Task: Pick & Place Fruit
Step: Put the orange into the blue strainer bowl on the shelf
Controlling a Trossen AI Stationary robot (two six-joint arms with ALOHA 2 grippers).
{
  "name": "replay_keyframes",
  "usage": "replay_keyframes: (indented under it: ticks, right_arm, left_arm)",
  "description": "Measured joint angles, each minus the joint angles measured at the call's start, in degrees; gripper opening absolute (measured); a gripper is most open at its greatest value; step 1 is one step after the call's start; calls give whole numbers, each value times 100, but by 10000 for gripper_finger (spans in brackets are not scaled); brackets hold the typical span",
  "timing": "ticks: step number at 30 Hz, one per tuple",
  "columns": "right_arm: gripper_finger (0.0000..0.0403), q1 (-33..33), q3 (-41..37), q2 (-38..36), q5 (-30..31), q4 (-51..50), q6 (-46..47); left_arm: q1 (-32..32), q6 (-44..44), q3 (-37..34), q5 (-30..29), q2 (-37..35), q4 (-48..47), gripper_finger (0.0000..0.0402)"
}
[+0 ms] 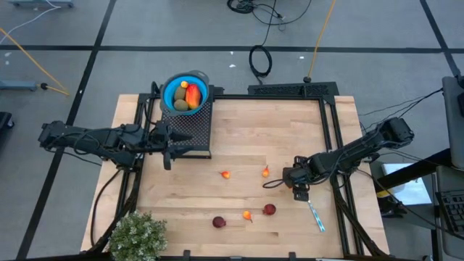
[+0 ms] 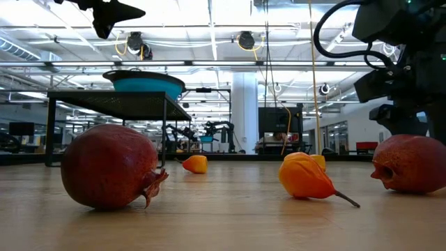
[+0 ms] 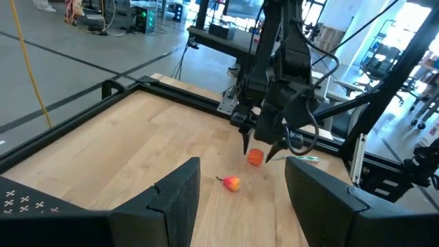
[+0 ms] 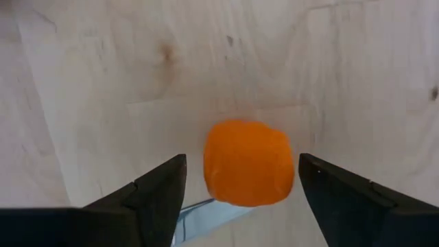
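Right end effector (image 4: 240,180) released, fingers spread either side of small orange fruit (image 4: 248,163) lying on bench (image 4: 103,82). Risk: off-centre closing could nudge the rounded piece sideways and squirt it out. Left end effector (image 1: 168,147) waits released beside bowl (image 1: 168,90).

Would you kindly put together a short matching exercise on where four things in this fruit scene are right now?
Things
1. blue bowl
2. right gripper
3. green plant
4. white and blue utensil

Places
A. at the table's near left corner in the high view
B. on the black mesh stand at the table's far left
C. open, its fingers on either side of an orange fruit piece
D. flat on the wood just beside the right gripper

Pairs: 1-B, 2-C, 3-A, 4-D
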Motion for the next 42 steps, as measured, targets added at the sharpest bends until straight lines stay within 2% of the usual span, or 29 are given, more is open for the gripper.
replay_keyframes:
  ticks: [17, 29, 35, 42]
  right_arm:
    - [138, 0, 2, -1, -28, 16, -1]
    - [127, -274, 662, -806, -1, 31, -260]
    - [126, -486, 912, -1312, 456, 583, -1187]
    - [126, -616, 914, -1721, 933, 1881, -3315]
  left_arm:
    - [-1, -15, 0, 0, 0, 12, 214]
    - [-2, -339, 0, 4, 2, 509, 214]
    - [0, -486, 0, 7, 2, 691, 214]
    - [-2, -931, 0, 56, 128, 930, 214]
